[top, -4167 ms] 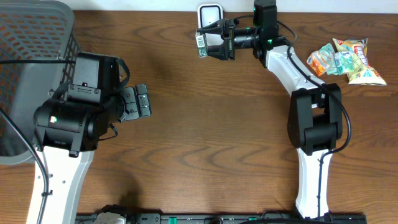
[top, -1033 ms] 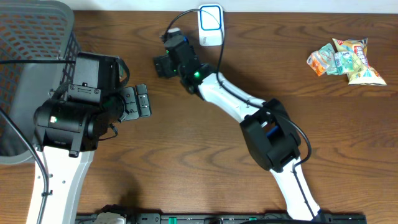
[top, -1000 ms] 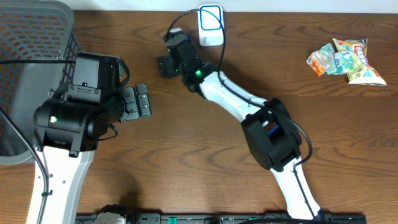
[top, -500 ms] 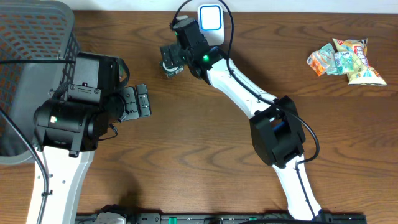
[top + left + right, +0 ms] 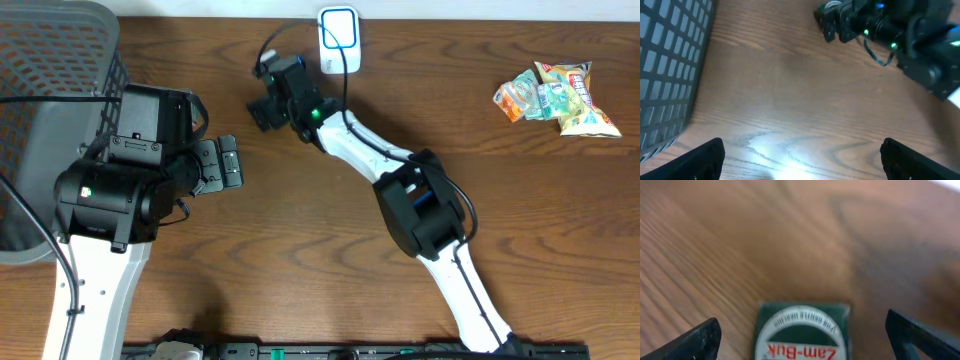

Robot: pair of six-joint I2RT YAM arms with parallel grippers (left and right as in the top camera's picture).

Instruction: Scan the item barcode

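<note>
You are hovering the right gripper (image 5: 264, 103), jaws wide, over the Zam-Buk tin (image 5: 801, 332) lying flat on the table (image 5: 715, 240) between its fingertips (image 5: 695, 342), apparently untouched; left gripper (image 5: 226, 163), equally wide, is sitting farther off.

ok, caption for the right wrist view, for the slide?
Right claw open, straddling without touching the green Zam-Buk item lying on the wooden table.

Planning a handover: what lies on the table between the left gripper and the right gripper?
Nothing: the table is bare between the left gripper and the right gripper, seen in the left wrist view.
</note>
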